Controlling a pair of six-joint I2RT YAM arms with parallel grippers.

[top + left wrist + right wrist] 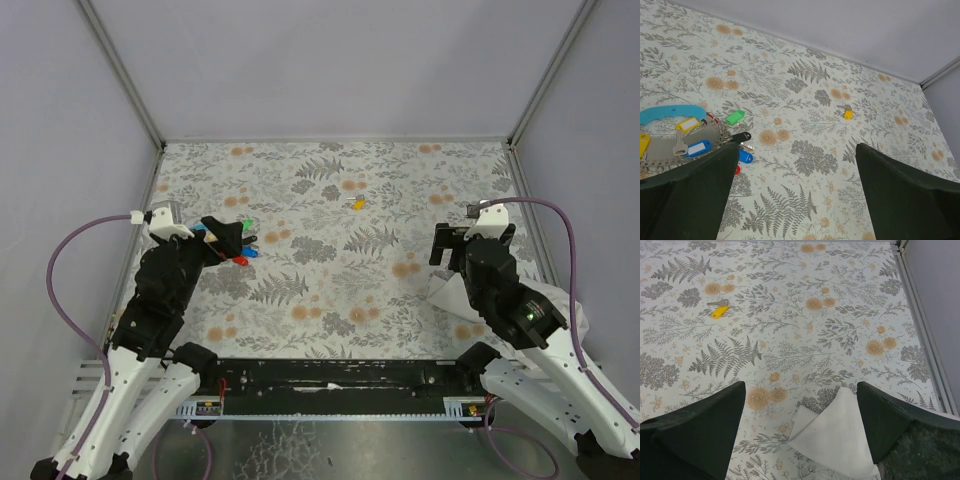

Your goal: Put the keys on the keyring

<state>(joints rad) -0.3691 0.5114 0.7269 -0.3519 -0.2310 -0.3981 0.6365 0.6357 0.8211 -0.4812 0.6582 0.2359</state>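
Keys [696,147] partly hidden by left tool [797,150], blue strap [670,112] cut at frame edge

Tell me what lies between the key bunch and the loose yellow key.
Nothing. Only bare floral table separates the key bunch from the yellow key, clear in the top and left wrist views.

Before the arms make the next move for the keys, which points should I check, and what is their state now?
1. Left gripper open and empty: ok.
2. Right gripper open and empty: ok.
3. Loose yellow key lies alone on the table, nothing touching it: ok.
4. Key bunch with blue strap in the left wrist view: ok.
5. Keyring itself distinguishable: cannot tell, too small.
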